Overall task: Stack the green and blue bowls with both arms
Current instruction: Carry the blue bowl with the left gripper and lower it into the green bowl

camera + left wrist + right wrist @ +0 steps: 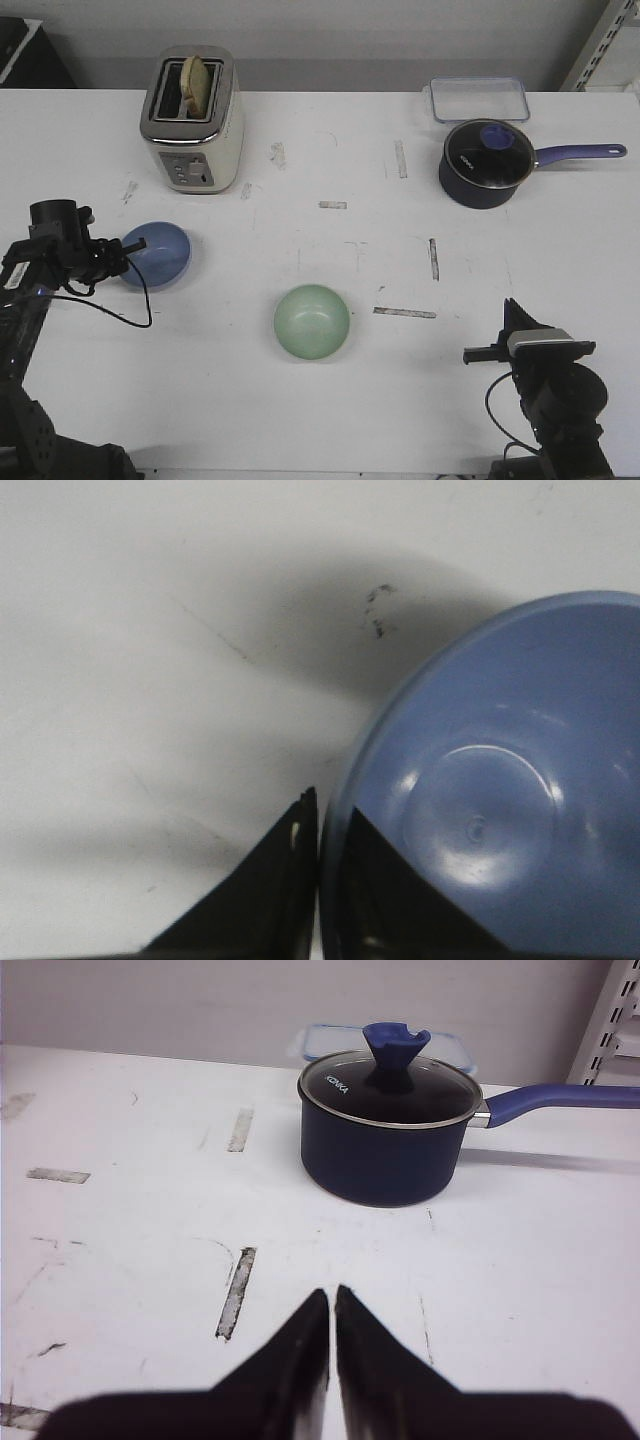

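Pinching blue bowl (500, 810) rim, left tool (320, 880), bowl partly cropped, right tool (331, 1330) pressed together.

The toaster (192, 118) stands at the back left of the table (330, 400), the saucepan (487, 163) back right with a lidded container (479, 99) behind it. One bowl (158, 254) sits left, before the toaster; the other bowl (312, 321) lies nearer the middle front.

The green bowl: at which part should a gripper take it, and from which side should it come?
Probably by the rim of the green bowl, one finger inside and one outside, coming from above: it sits upright, open, with a thin smooth wall. The idle right gripper is the nearer one.
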Controlling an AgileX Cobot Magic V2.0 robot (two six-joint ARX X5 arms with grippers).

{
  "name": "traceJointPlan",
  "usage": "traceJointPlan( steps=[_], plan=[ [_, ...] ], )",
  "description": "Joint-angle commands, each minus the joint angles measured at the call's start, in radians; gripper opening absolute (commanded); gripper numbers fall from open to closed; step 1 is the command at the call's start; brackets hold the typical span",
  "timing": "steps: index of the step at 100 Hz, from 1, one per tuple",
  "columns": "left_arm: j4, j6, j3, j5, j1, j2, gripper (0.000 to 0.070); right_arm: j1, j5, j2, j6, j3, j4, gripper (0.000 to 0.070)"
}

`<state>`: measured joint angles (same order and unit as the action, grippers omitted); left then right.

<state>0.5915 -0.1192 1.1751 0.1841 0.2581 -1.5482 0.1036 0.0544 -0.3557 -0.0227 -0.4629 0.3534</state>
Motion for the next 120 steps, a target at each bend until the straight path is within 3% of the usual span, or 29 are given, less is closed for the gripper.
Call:
traceJointPlan(
  steps=[1, 36, 58, 87, 120],
  plan=[
    [0.006, -0.003, 0.063, 0.031, 0.003, -0.010, 0.0000, 0.002, -0.002, -0.006, -0.004, -0.006, -0.008, 0.0000],
    [0.122, -0.032, 0.335, 0.185, -0.113, 0.069, 0.0000, 0.002, -0.002, -0.006, -0.004, -0.006, -0.008, 0.0000],
    [0.159, -0.006, 0.356, 0.185, -0.342, 0.125, 0.0000, 0.002, -0.002, -0.006, -0.004, -0.006, -0.008, 0.0000],
    [0.278, 0.171, 0.355, 0.178, -0.665, 0.071, 0.0000, 0.002, -0.002, -0.006, -0.004, -0.006, 0.007, 0.0000],
    [0.300, 0.195, 0.355, 0.177, -0.797, -0.069, 0.0000, 0.002, -0.002, -0.006, -0.004, -0.006, 0.006, 0.0000]
  ],
)
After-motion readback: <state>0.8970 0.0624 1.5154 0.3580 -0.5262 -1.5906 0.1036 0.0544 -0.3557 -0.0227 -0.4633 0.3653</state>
